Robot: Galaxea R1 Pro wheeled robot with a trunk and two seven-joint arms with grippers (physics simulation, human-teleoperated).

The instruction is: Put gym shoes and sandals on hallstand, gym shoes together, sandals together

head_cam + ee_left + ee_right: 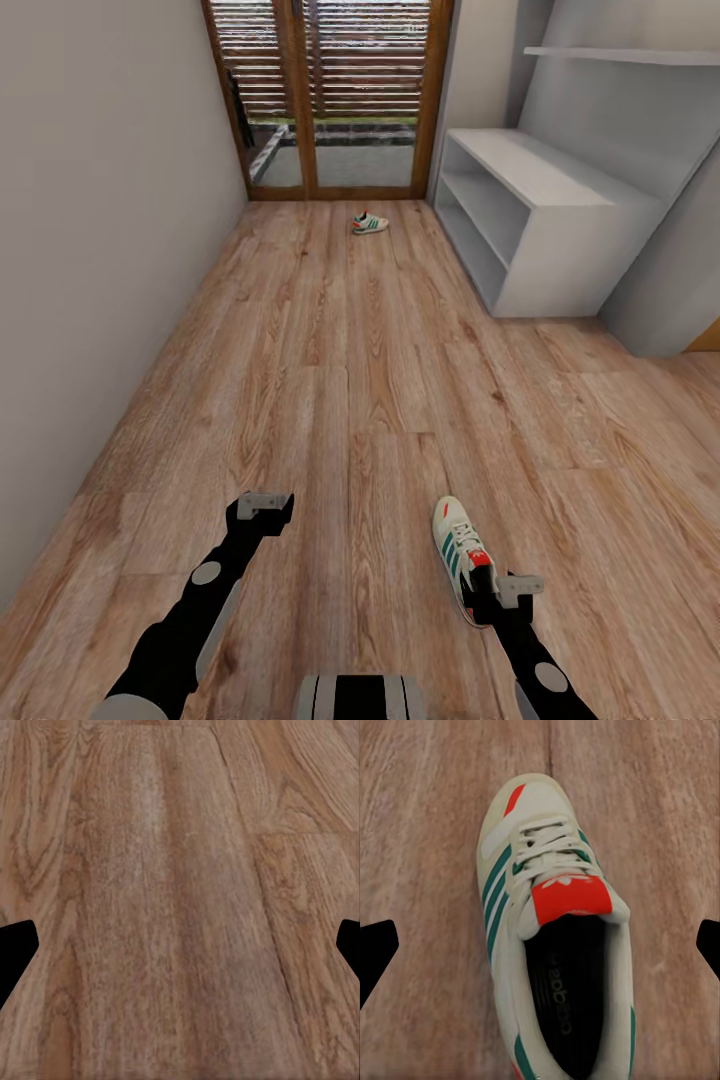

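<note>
1. My right gripper (497,592) hangs directly over the near gym shoe (461,557), which lies on the corridor floor (340,400) close in front of the base, toe pointing away from me toward the door.
2. In the right wrist view the fingers (376,956) stand wide apart at either edge, with the shoe (556,937) centred between them and its dark opening straight below. Nothing is clamped yet.
3. I judge the step in hand to be the descent and grasp. I want to come straight down, keep the shoe's long axis across the gap, and close on the side walls around the opening behind the red tongue label, not on the laces.
4. I should stop before the fingertips press into the planks, then close slowly so the shoe does not skid out sideways.
5. My left gripper (264,504) hovers over bare floor (172,907), fingers (15,952) spread, holding nothing.
6. The second gym shoe (369,223) sits far down the corridor near the glass door (335,95), just off the hallstand's (560,215) far end. The hallstand runs along the right wall, its open compartments unfilled where I can see them.
</note>
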